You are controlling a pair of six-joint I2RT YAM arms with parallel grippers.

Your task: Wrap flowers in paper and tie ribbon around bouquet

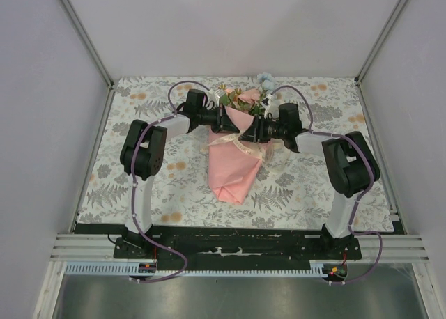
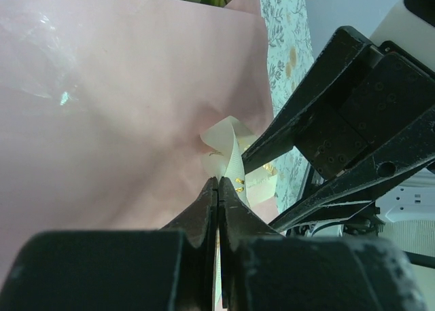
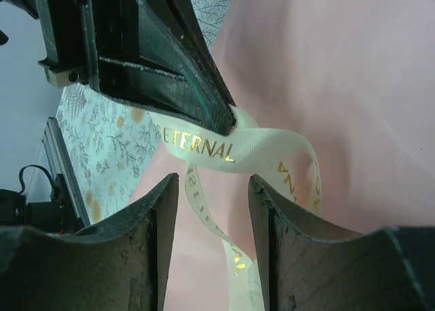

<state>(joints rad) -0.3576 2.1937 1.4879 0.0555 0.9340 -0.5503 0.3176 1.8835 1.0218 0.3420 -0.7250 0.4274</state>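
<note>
**Left gripper** (image 2: 217,189): the jaws are fully closed and pinch the ribbon (image 2: 230,142) at the waist of the bouquet (image 1: 235,162). The cream strand passes edge-on between the 2 closed fingers. The fingertips are just above the pink wrap.

**Bouquet**: it lies at the centre of the printed tablecloth (image 1: 132,193), with its pointed end toward the near edge. The paper (image 1: 233,174) forms a cone. The flowers (image 1: 245,95) project from its far end in pink, blue and green. The ribbon is looped at the waist, and the right wrist view shows gold lettering on it reading "ETERNAL".

**Right gripper** (image 3: 213,189): the jaws are roughly half open and grip nothing. 1 loose ribbon tail hangs through the gap between the 2 fingers, unclamped. The fingertips sit just beside the left gripper's tip, over the paper.
</note>
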